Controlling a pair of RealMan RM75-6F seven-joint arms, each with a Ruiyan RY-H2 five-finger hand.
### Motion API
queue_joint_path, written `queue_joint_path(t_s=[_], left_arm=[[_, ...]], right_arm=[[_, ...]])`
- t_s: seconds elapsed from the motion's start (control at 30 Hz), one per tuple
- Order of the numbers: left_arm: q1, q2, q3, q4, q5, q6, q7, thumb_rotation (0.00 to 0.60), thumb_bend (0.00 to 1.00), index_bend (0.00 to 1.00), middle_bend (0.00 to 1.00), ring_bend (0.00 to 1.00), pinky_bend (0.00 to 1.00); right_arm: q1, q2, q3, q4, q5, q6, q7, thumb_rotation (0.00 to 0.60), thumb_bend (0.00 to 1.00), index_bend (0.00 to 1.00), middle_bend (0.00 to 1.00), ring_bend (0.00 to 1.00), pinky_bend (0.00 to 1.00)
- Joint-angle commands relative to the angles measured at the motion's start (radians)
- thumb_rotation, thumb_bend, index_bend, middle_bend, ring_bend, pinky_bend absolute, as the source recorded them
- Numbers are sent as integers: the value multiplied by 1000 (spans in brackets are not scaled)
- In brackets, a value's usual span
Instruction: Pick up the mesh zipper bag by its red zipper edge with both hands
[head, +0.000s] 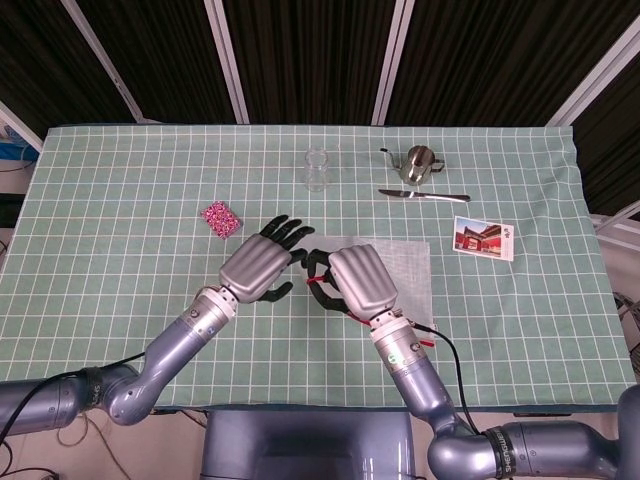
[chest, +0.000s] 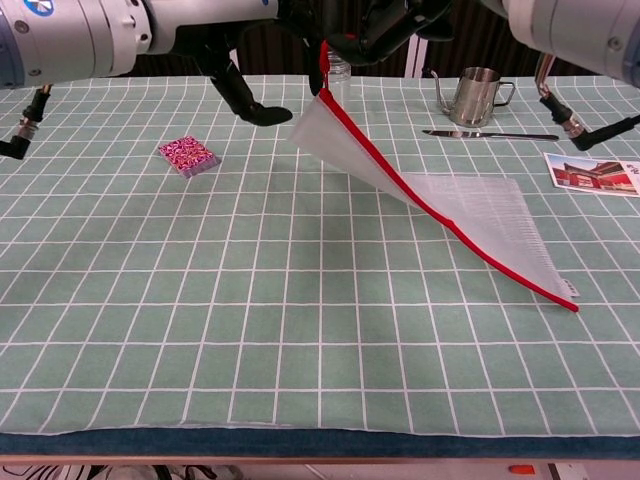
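Mesh zipper bag (chest: 470, 215), red zipper edge (chest: 400, 165) pinched by right robot hand (head: 352, 280)

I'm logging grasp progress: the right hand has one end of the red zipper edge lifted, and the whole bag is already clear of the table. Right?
Not quite. The right hand does hold the red zipper edge up at one end, but the mesh zipper bag is only partly raised. In the chest view its far corner rests on the table.

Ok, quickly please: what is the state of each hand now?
Left hand: open, fingers spread, holding nothing.
Right hand: holding the mesh zipper bag by its red zipper edge.
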Motion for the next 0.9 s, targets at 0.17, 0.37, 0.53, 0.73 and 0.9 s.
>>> queue_joint_path(t_s=[0.17,0.37,0.53,0.73,0.9], left_arm=[[-21,-33,10,6,-3,29,-21,600,361,455,116,0,13],[-33,-50,19,16,-11,40,-31,600,378,481,126,0,13],[-42,-68,24,19,-4,56,-42,600,428,504,133,0,13],[-51,-78,31,19,-1,73,-49,600,436,505,132,0,13],[-53,-76,38,20,-1,87,-50,600,440,519,137,0,13]], right_arm=[[7,8,-7,-2,3,12,9,600,620,679,1000,994,890],[11,15,-14,-9,4,18,14,600,621,683,1000,994,890],[14,19,-20,-14,5,27,18,600,621,684,1000,993,890],[19,24,-30,-18,6,35,21,600,620,684,1000,993,890],[23,25,-34,-18,10,41,25,600,622,684,1000,993,890]])
